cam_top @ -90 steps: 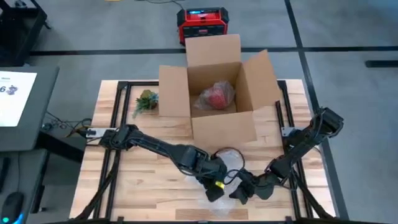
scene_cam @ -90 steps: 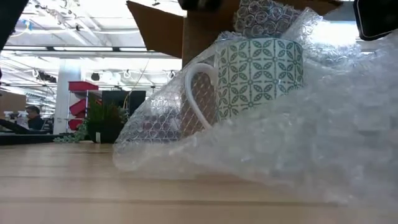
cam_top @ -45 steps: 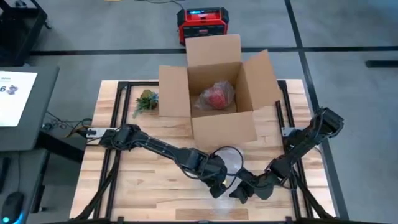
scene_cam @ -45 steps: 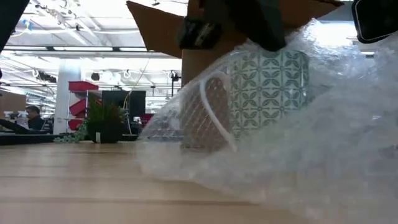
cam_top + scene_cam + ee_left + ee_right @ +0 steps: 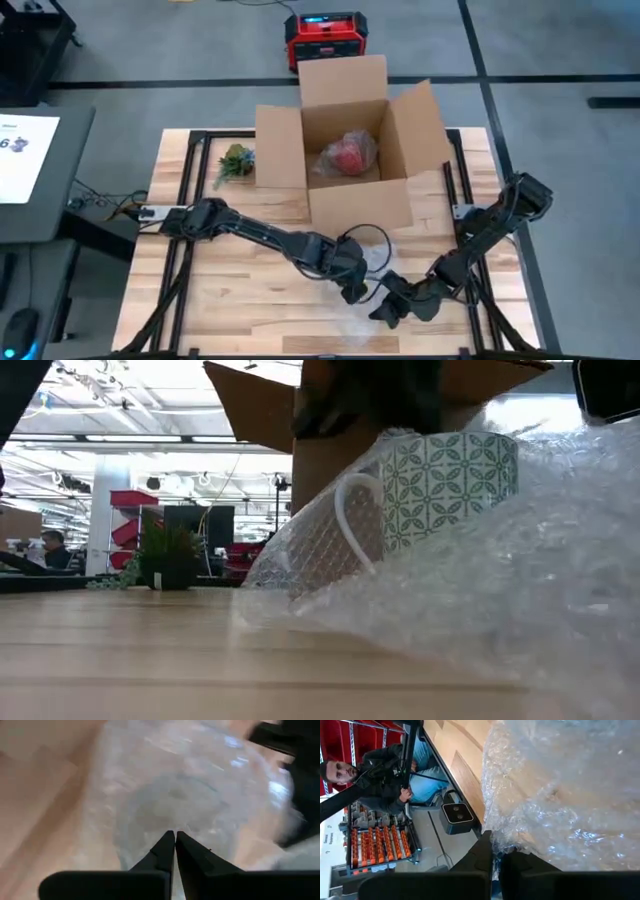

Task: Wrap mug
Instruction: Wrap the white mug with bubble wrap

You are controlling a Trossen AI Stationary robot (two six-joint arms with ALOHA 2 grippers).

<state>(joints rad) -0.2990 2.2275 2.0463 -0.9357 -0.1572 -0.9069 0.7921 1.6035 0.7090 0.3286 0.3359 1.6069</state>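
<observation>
A white mug (image 5: 445, 475) with a green leaf pattern stands on the table, its handle (image 5: 352, 520) toward the left, inside a sheet of clear bubble wrap (image 5: 520, 590) that is drawn up over it. My left gripper (image 5: 175, 836) is shut right above the mug and hides it in the high view, where the gripper (image 5: 357, 292) sits near the table's front middle. My right gripper (image 5: 383, 314) is just nearer and to the right, shut on the wrap (image 5: 560, 785). My left gripper comes from above, pointing down, with its shut fingertips (image 5: 169, 845) on the wrap's top (image 5: 175, 805) over the mug. The wrap rises toward it in the low view; one layer or several, I cannot tell. My right gripper pinches the wrap's near edge (image 5: 496, 851) between its two fingers, low by the table's front edge. The rest of the sheet lies spread on the wood beyond the fingers.
An open cardboard box (image 5: 350, 195) holding a wrapped red thing (image 5: 347, 155) stands at the far middle. A small plant (image 5: 233, 163) sits left of it. A person (image 5: 380, 765) sits beyond the table's front edge.
My left gripper has gone a little toward the table's far right. The mug has slid toward the right with the wrap around it, staying upright, and the wrap's left edge has drawn in along the table.
</observation>
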